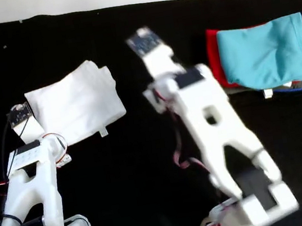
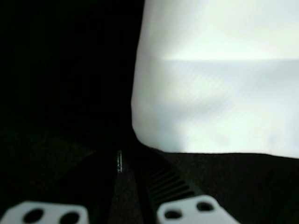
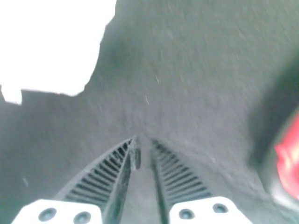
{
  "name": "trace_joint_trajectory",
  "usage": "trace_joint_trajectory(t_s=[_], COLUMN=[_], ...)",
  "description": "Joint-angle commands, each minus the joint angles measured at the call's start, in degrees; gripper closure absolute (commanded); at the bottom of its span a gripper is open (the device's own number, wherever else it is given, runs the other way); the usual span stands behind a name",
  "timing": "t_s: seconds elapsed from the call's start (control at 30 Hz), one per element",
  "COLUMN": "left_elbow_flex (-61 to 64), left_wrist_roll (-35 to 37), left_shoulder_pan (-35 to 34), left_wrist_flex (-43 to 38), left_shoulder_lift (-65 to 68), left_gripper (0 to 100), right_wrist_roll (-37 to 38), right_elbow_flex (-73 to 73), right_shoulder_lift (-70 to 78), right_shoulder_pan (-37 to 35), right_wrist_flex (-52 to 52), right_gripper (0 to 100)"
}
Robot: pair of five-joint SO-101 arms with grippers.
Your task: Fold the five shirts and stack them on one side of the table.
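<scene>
A folded white shirt lies on the black table, left of centre. At the right, a teal shirt tops a stack that has a red shirt under it and further edges showing beneath. My left gripper is shut and empty, low over the table just off the white shirt's near corner. My right gripper is opening with nothing in it, above bare table between the white shirt and the red shirt. The left arm stands at the lower left, the right arm in the middle.
Black cloth covers the table. Its far edge meets a pale wall. Bare cloth lies between the white shirt and the stack, and in front of the stack at the right.
</scene>
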Motion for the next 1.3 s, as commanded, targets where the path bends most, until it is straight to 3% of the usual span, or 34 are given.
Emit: trace_joint_trajectory(t_s=[0.0,0.07,0.23,0.47,1.1,1.17,1.27], left_elbow_flex=[-0.13,-0.13,-0.13,-0.13,-0.13,-0.13,-0.13], left_wrist_roll=[-0.26,-0.26,-0.26,-0.26,-0.26,-0.26,-0.26], left_shoulder_pan=[-0.22,-0.22,-0.22,-0.22,-0.22,-0.22,-0.22], left_wrist_flex=[-1.85,-1.85,-1.85,-1.85,-1.85,-1.85,-1.85], left_shoulder_lift=[-0.48,-0.48,-0.48,-0.48,-0.48,-0.48,-0.48], left_gripper=[96,96,96,96,96,96,96], right_wrist_roll=[-8.44,-10.81,-11.25,-15.65,-13.19,-11.6,-9.32], right_elbow_flex=[-22.29,-32.92,-59.3,-83.56,-84.62,-84.62,-84.79], right_shoulder_lift=[14.9,22.64,40.04,56.84,70.2,70.37,70.37], right_shoulder_pan=[-3.82,-5.76,-9.45,-12.44,-12.62,-12.79,-12.79], right_wrist_flex=[4.79,8.04,16.84,18.77,12.7,12.79,12.97], right_gripper=[74.6,70.0,70.3,70.0,70.4,75.3,96.3])
